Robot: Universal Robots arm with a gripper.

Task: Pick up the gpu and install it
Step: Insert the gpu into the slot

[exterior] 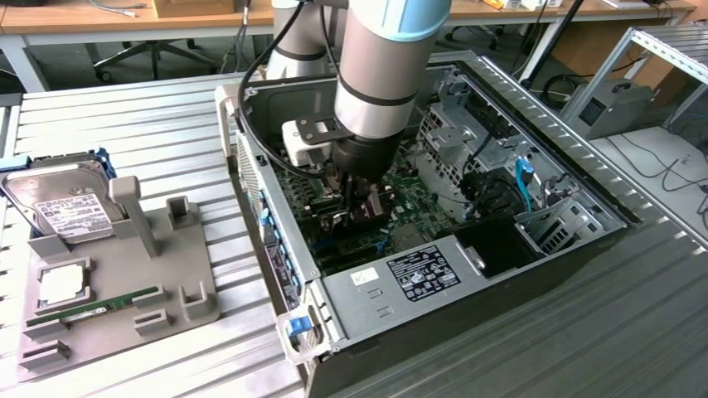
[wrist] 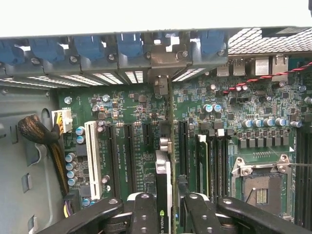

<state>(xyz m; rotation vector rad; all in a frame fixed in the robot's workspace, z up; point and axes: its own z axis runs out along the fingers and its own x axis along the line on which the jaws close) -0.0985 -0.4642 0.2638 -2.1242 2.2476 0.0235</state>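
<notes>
The gpu (wrist: pixel 166 163), a thin dark card seen edge-on, stands upright over the motherboard's (wrist: pixel 131 102) expansion slots, its silvery end bracket (wrist: pixel 163 58) against the rear slot openings of the case. My gripper (wrist: pixel 165 214) is shut on it, with one black finger (wrist: pixel 144 214) on each side of the card. In the exterior view the gripper (exterior: pixel 351 211) reaches down inside the open computer case (exterior: pixel 443 274), with the gpu (exterior: pixel 372 207) low over the green board. Whether the card's edge sits in a slot is hidden.
A white slot (wrist: pixel 91 153), a memory module (wrist: pixel 202 161) and the open processor socket (wrist: pixel 261 187) flank the card. Left of the case in the exterior view, a grey holder (exterior: pixel 166 274) carries a hard drive (exterior: pixel 66 207), a chip (exterior: pixel 61 282) and a green memory stick (exterior: pixel 94 308).
</notes>
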